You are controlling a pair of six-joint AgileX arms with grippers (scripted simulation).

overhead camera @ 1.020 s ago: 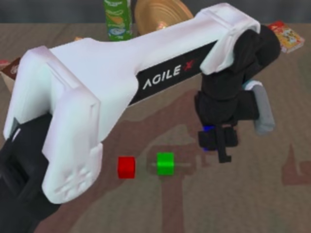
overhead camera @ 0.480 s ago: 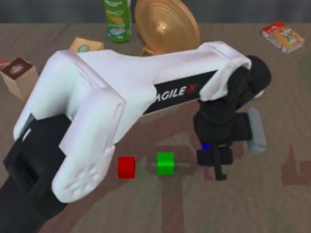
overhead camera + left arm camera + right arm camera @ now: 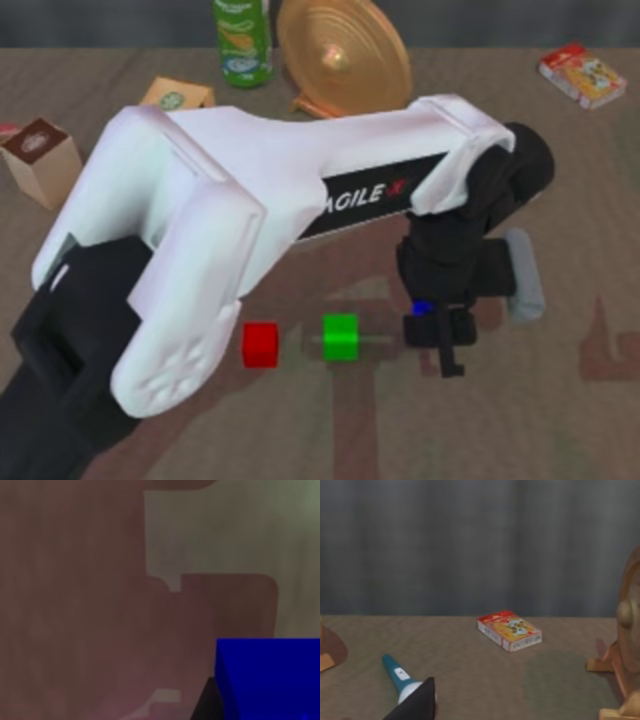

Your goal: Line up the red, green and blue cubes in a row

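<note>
Left AgileX gripper (image 3: 447, 345) low over table centre-right, clamped on small bright blue cube (image 3: 422, 308), just right of small bright green cube (image 3: 340, 336). Small bright red cube (image 3: 260, 344) left of green, gap btwn them. Right arm out of top view.

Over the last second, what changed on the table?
The left arm's hand carried the blue cube toward the top view's bottom edge, down into line with the green cube, while the arm swung back, uncovering the tan boxes. The cube is still held. Red cube and green cube did not move.
</note>
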